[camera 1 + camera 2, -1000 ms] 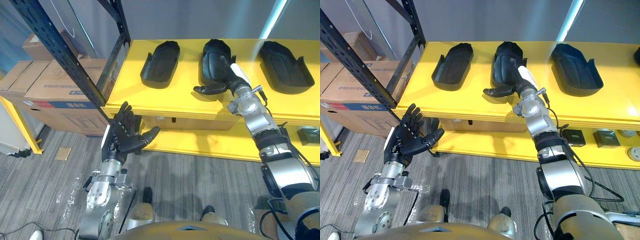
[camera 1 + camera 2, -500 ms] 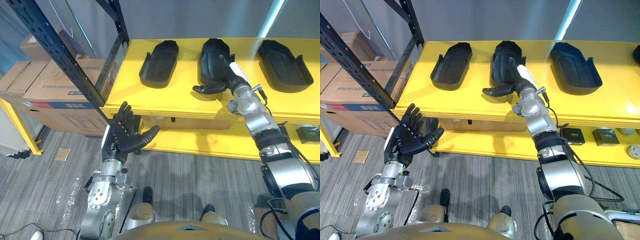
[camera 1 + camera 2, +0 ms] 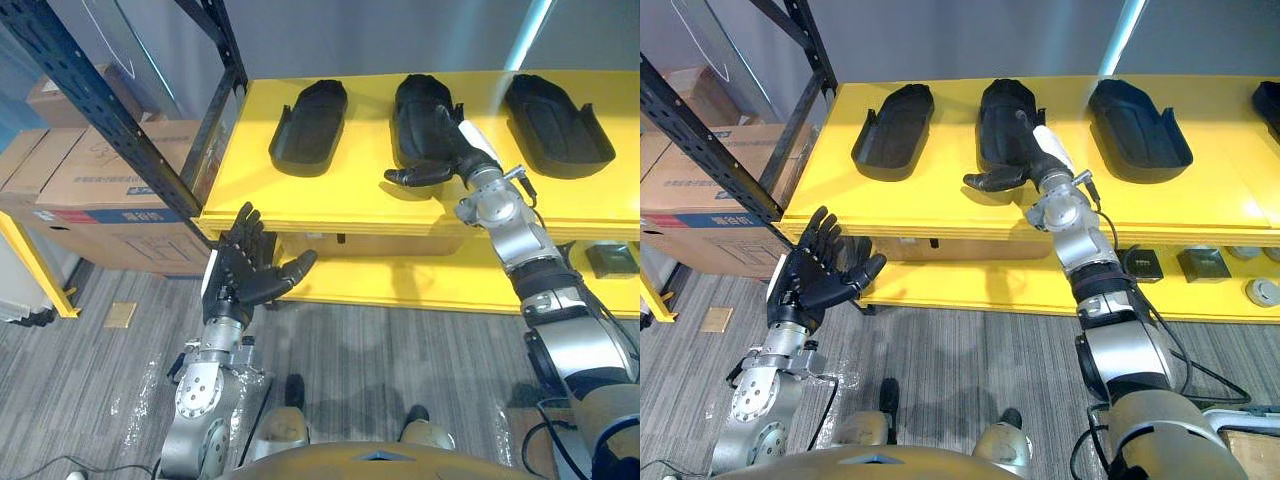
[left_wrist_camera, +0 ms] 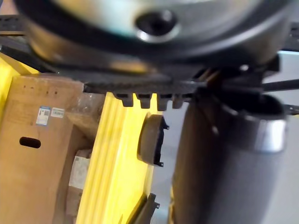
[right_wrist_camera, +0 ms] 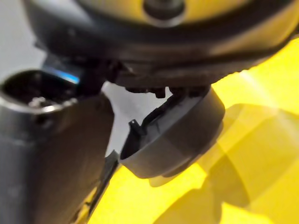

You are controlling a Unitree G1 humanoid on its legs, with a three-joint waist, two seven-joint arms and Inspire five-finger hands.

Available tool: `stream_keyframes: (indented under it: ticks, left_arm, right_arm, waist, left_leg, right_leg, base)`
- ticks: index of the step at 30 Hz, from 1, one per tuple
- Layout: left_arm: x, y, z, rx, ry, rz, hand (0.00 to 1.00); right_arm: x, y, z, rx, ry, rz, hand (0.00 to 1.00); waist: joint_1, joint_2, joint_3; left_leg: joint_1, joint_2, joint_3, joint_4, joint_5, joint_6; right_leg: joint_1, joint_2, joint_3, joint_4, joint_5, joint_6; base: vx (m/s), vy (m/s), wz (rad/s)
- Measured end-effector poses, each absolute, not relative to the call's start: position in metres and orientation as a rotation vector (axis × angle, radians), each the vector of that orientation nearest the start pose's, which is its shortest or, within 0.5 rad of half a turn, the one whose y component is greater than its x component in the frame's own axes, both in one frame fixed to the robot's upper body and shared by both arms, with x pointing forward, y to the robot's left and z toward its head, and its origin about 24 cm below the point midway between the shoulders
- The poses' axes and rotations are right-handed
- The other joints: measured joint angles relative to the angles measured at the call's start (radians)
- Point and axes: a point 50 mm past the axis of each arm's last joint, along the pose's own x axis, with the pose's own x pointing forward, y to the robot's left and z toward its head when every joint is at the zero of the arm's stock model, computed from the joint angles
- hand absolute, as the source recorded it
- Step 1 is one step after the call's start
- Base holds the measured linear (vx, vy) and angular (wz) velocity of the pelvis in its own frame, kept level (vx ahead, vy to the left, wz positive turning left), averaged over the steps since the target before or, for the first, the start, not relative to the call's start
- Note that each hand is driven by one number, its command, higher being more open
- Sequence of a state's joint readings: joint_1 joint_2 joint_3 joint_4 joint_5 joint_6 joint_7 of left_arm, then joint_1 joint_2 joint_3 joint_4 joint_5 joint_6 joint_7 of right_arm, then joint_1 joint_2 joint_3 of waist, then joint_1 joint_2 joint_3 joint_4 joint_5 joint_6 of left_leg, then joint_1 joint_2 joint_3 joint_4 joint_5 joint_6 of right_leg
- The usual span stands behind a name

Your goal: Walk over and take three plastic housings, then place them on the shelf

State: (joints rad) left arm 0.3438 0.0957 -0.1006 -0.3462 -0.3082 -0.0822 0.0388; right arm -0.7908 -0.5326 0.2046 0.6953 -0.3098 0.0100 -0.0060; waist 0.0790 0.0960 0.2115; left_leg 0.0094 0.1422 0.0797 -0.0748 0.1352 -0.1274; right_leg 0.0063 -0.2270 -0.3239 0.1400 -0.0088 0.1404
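While view shifted, right hand (image 3: 1025,168) stayed on middle plastic housing (image 3: 1000,110), grip not discernible; left hand (image 3: 240,275) remained open, empty. Three housings lay on yellow shelf (image 3: 930,195); placement judged near done.

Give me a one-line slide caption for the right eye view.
Right hand at the middle housing of three on the yellow shelf; left hand open below it.

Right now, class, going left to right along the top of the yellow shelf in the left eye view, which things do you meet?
First the left housing, then the middle housing, then the right housing.
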Motion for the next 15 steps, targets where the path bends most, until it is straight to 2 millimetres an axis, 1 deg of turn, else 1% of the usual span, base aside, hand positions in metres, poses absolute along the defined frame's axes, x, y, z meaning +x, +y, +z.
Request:
stream_keyframes:
  ticks: [2,3,4,5,7,8,10,11,12,13,14,15]
  left_arm:
    - [0.187,0.160,0.058,-0.238,-0.082,0.016,1.00]
    - [0.187,0.160,0.058,-0.238,-0.083,0.018,1.00]
    - [0.187,0.160,0.058,-0.238,-0.084,0.021,1.00]
    - [0.187,0.160,0.059,-0.238,-0.085,0.020,1.00]
    - [0.188,0.160,0.060,-0.239,-0.093,0.019,1.00]
    - [0.188,0.160,0.060,-0.239,-0.095,0.019,1.00]
    - [0.191,0.159,0.064,-0.241,-0.118,0.014,1.00]
    - [0.192,0.159,0.065,-0.241,-0.128,0.015,1.00]
    - [0.192,0.160,0.068,-0.242,-0.150,0.019,1.00]
    - [0.192,0.160,0.070,-0.242,-0.160,0.021,1.00]
    - [0.192,0.162,0.075,-0.241,-0.192,0.027,1.00]
    - [0.192,0.163,0.078,-0.239,-0.203,0.032,1.00]
  right_arm:
    - [0.383,-0.226,0.153,-0.920,-0.086,-0.047,1.00]
    - [0.382,-0.227,0.155,-0.921,-0.125,-0.067,1.00]
    - [0.380,-0.223,0.162,-0.914,-0.208,-0.097,1.00]
    - [0.378,-0.221,0.166,-0.909,-0.250,-0.107,1.00]
    - [0.366,-0.206,0.189,-0.852,-0.503,-0.124,1.00]
    - [0.361,-0.201,0.196,-0.827,-0.567,-0.122,1.00]
    - [0.336,-0.177,0.220,-0.663,-0.807,-0.085,1.00]
    - [0.329,-0.171,0.223,-0.618,-0.853,-0.073,1.00]
    - [0.316,-0.158,0.226,-0.516,-0.925,-0.039,1.00]
    - [0.310,-0.153,0.226,-0.469,-0.949,-0.023,1.00]
    - [0.295,-0.142,0.217,-0.363,-0.970,0.010,1.00]
    - [0.292,-0.140,0.213,-0.341,-0.963,0.017,1.00]
  waist:
    - [0.001,0.000,0.000]
    - [0.001,0.000,0.000]
    - [-0.001,0.000,0.000]
    - [-0.002,0.000,0.000]
    - [-0.003,0.001,0.000]
    - [-0.003,0.001,0.000]
    - [-0.002,0.000,0.000]
    - [-0.003,0.000,0.000]
    - [-0.004,-0.001,-0.001]
    - [-0.005,-0.001,-0.001]
    - [-0.006,-0.003,-0.003]
    - [-0.008,-0.005,-0.003]
  left_leg:
    - [0.000,0.000,0.000,0.000,0.000,0.000]
    - [0.000,0.000,0.000,0.000,0.000,0.000]
    - [0.000,0.000,0.000,0.000,0.000,0.000]
    - [0.000,0.000,0.000,0.000,0.000,0.000]
    - [0.000,0.000,0.000,0.000,0.000,0.000]
    - [0.000,0.000,0.000,0.000,0.000,0.000]
    - [0.001,0.001,-0.001,0.001,0.000,0.000]
    - [0.002,0.001,-0.001,0.001,0.000,0.000]
    - [0.005,0.001,-0.001,0.001,-0.003,0.000]
    - [0.007,0.001,0.000,0.001,-0.004,0.001]
    - [0.015,0.001,0.004,0.001,-0.008,0.002]
    - [0.016,0.001,0.006,0.002,-0.009,0.003]
  right_leg:
    - [0.000,0.000,0.000,0.000,0.000,0.000]
    - [0.000,0.000,0.000,0.000,0.000,0.000]
    - [0.000,0.000,0.000,0.000,0.000,0.000]
    - [0.000,0.000,0.000,0.000,0.000,0.000]
    - [-0.001,0.000,0.000,0.000,0.000,0.000]
    - [-0.001,0.001,0.000,0.000,0.000,0.000]
    - [0.001,0.002,-0.001,-0.002,0.000,0.000]
    - [0.001,0.002,-0.002,-0.003,0.000,0.000]
    - [0.003,0.002,-0.002,-0.005,-0.001,0.000]
    - [0.006,0.002,-0.002,-0.007,-0.001,0.000]
    - [0.016,0.003,-0.001,-0.020,-0.002,-0.002]
    - [0.016,0.003,0.000,-0.022,-0.003,-0.004]
  base:
    - [0.00,0.000,0.00]
    - [0.00,0.000,0.00]
    - [0.00,0.000,0.00]
    - [0.00,0.000,0.00]
    - [0.00,0.000,0.00]
    - [0.00,0.000,0.00]
    - [0.00,0.000,0.00]
    - [0.00,0.000,0.00]
    - [0.00,0.000,0.00]
    - [0.00,0.000,-0.04]
    - [0.00,0.000,-0.05]
    - [-0.01,0.001,-0.05]
